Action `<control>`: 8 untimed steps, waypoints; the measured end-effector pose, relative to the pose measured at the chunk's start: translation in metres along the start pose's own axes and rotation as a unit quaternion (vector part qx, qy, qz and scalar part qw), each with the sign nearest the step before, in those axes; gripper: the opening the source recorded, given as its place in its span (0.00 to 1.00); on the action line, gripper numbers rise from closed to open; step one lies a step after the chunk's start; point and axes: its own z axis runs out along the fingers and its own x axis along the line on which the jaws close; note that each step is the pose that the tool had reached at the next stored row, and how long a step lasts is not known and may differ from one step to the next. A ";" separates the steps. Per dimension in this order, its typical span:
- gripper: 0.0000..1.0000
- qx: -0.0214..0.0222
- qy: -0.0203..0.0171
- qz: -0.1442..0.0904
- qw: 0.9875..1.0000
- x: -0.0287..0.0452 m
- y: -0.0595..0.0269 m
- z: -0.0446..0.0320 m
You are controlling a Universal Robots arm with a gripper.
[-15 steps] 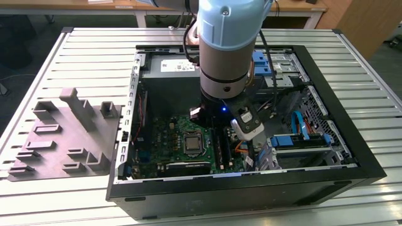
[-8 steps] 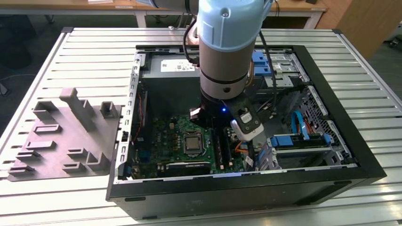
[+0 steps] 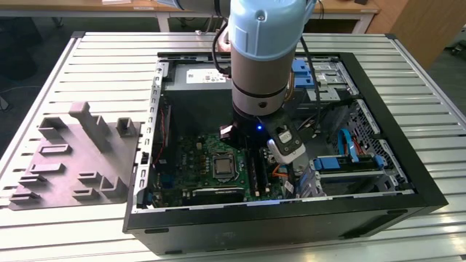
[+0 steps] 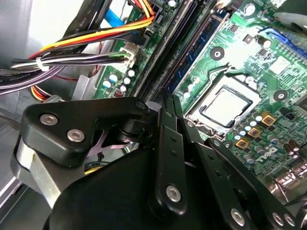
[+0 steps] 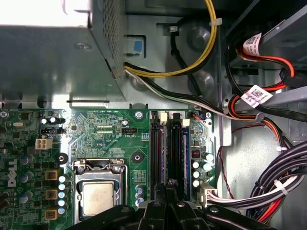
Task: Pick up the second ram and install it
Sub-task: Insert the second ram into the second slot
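Inside the computer case (image 3: 156, 109), the hand (image 5: 169, 184) is hanging right over the second ram (image 5: 175, 155) sitting in the motherboard (image 5: 110, 134) slots, its jaws shut

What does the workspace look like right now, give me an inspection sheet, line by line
Surface: slatted metal table carrying an open computer case, its green motherboard exposed.
Job's things: a blue-green ram stick stands in one of the long black slots beside the processor socket; whether it is fully seated cannot be told.
Clutter: grey moulded tray on the table, to the exterior view's left of the case.
Grippers: the gripper is inside the case, directly at the ram slots.
Cables: yellow cable along the case wall; tied black and white bundle beside the board, apart from the slots.
Surroundings: wooden benches behind the table.
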 end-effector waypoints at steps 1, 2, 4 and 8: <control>0.11 0.000 0.000 0.000 1.000 0.0000 0.0000 0.0000; 0.11 0.000 0.000 0.000 1.000 0.0000 0.0000 0.0001; 0.11 -0.001 0.000 0.000 1.000 -0.0001 0.0000 0.0002; 0.11 -0.001 0.000 0.000 1.000 0.0001 -0.0002 0.0019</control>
